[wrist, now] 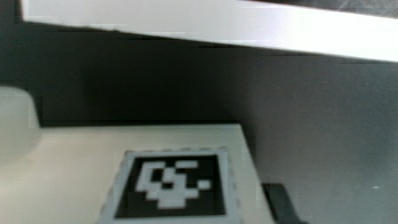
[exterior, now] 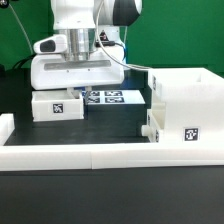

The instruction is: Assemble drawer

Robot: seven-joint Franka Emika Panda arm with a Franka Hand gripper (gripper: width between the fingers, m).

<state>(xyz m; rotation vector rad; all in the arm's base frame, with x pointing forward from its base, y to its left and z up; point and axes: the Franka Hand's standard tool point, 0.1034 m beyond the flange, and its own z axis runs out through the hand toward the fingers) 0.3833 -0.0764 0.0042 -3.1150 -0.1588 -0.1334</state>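
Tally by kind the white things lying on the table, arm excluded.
Housing: 1
Loose tray: 1
Marker board: 1
Border wall: 1
Total: 4

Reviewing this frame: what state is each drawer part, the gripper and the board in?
gripper: lowered; jaws astride the tray's wall, open or shut on it unclear.
housing: upright, at the exterior view's right.
tray: lying flat, outside the housing, beneath the gripper.
marker board: lying flat, tags up.
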